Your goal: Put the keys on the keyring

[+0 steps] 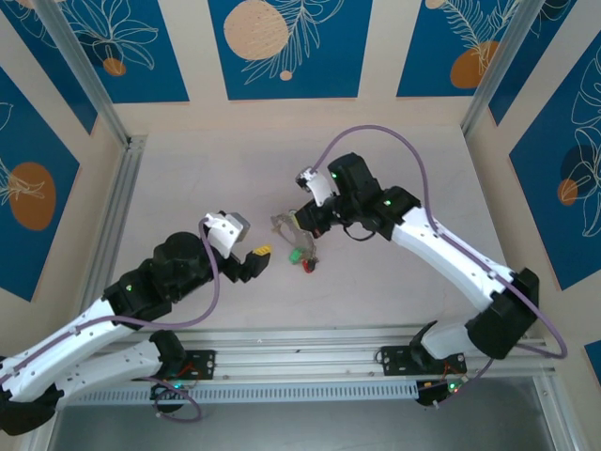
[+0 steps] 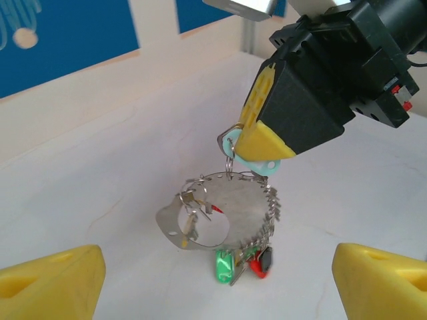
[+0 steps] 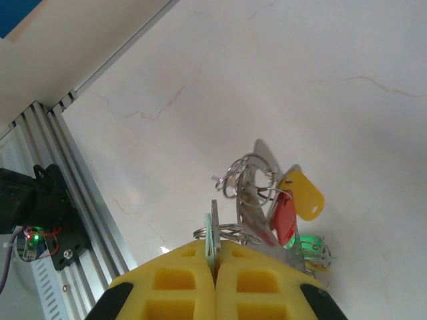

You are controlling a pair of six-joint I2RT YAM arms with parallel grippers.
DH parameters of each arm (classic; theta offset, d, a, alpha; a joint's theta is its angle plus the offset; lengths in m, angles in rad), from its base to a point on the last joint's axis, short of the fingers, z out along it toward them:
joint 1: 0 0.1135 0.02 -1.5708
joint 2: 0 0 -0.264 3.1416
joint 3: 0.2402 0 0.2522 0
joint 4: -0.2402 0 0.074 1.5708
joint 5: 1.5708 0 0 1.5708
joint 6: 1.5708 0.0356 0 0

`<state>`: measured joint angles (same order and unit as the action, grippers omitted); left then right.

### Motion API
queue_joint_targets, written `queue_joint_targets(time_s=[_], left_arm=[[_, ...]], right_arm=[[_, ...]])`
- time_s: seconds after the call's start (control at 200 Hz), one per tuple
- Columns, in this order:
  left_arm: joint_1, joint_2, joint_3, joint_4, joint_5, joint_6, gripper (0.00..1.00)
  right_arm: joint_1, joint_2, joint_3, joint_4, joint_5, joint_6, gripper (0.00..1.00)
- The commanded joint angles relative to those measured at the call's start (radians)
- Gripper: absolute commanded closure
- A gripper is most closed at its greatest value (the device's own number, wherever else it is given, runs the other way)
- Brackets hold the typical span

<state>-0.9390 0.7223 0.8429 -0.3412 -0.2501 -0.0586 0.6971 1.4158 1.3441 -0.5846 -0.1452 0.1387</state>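
Note:
My right gripper is shut on a teal-headed key, its yellow fingers pinching the head flat. A small split ring links that key to the keyring, which hangs upright below it. Several silvery keys are strung along the loop, and a flat metal tab hangs from it too. A green key and a red key at the bottom hang above the table. The right wrist view adds a yellow tag and a red tag. My left gripper is open, higher than the bundle and just left of it.
An aluminium rail runs along the near table edge, and another rail lines the left side. Blue patterned wall panels close off the back and sides. Bare pale tabletop surrounds the keys.

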Motion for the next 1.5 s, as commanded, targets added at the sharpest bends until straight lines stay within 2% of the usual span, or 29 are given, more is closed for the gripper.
queue_joint_targets(time_s=[0.0,0.14,0.275,0.43,0.6,0.86,1.25,1.496], left_arm=[[0.021,-0.014,-0.008,-0.029,-0.089,-0.040,0.12],[0.043,-0.015,-0.022,-0.045,-0.112,-0.087,0.12],[0.068,-0.024,-0.028,-0.082,-0.162,-0.123,0.12],[0.103,-0.032,-0.025,-0.115,-0.178,-0.144,0.11],[0.109,-0.038,-0.022,-0.126,-0.208,-0.133,0.10],[0.113,0.000,0.005,-0.089,-0.184,-0.089,0.10],[0.113,0.130,-0.017,0.032,-0.068,-0.078,0.11],[0.114,0.188,-0.036,0.103,-0.003,-0.065,0.11]], right_arm=[[0.017,0.052,0.097,0.081,-0.092,0.017,1.00],[0.073,0.130,0.178,0.121,-0.092,0.038,1.00],[0.129,0.143,0.202,0.168,-0.072,0.073,1.00],[0.130,0.127,0.162,0.198,-0.045,0.106,1.00],[0.057,0.088,0.037,0.200,-0.048,0.143,1.00],[-0.065,0.042,-0.177,0.164,-0.065,0.142,1.00],[-0.246,-0.064,-0.267,-0.140,0.095,0.041,1.00],[-0.364,-0.025,-0.341,-0.138,0.067,0.036,0.97]])
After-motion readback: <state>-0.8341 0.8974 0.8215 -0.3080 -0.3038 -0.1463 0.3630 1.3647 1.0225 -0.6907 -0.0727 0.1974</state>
